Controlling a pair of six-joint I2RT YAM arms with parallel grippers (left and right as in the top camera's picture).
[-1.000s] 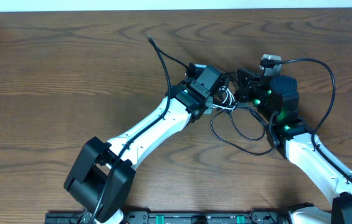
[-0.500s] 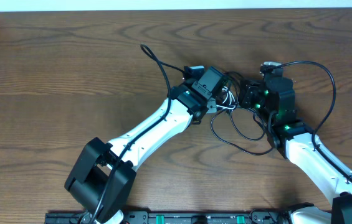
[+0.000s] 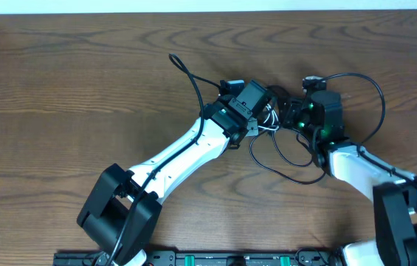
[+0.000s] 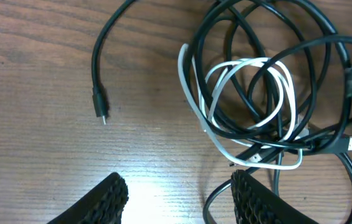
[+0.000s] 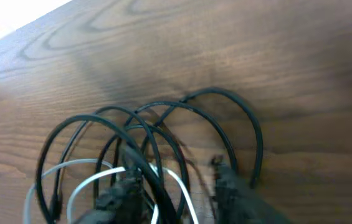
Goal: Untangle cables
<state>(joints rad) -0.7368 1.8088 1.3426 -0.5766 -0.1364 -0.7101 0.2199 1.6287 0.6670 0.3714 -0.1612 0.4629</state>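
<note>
Black cord point(image 4: 95, 68) and white cord point(image 4: 250, 61) looked limp, light; best taken by the free plug point(image 4: 99, 102). Left tool point(image 4: 179, 196) gaped empty, right tool point(image 5: 176, 196) had cords between its jaws

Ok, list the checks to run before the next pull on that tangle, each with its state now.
1. Left gripper open and empty: ok. Its jaws stand apart over the bare brown wooden table, beside the tangle.
2. Right gripper has a firm hold: cannot tell. Its view is blurred, and cords run between its jaws.
3. Thin white cord clear of the thin black cord: not ok. It loops through the black coils.
4. Black cord's small plug end free: ok. It lies alone on the wood, apart from the tangle.
</note>
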